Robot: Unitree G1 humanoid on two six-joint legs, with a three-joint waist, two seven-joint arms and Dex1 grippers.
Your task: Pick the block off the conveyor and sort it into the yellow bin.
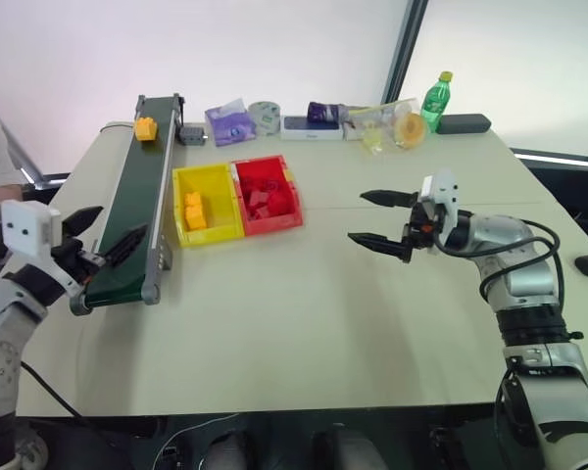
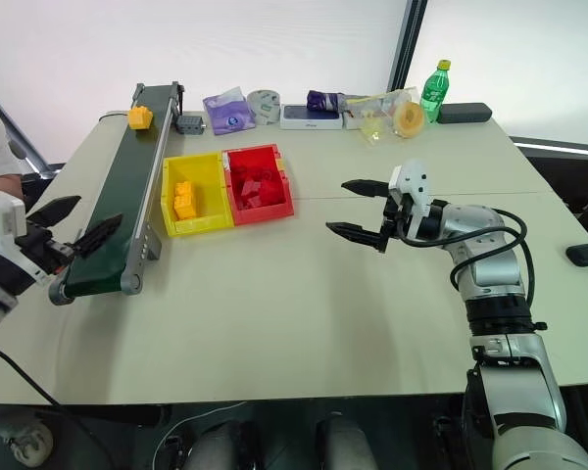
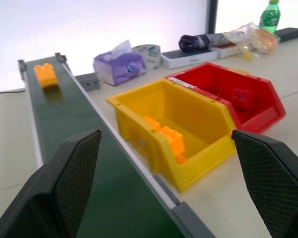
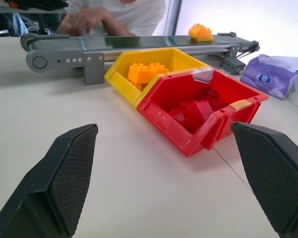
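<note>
No legible text, number or brand on any item. Tissue pack (image 4: 268, 77): purple wrapper with a small round blue-and-white emblem, its lettering too small to read. Green bottle (image 1: 433, 99): label present, wording unreadable. White flat box (image 3: 188, 57) at the table's far edge: no readable print. Red bin (image 4: 198, 111): pale tape patches on its rim, blank.

Beige table (image 1: 304, 323) before a white wall (image 1: 225, 49); dark window post (image 1: 404, 49) (bright daylight).
</note>
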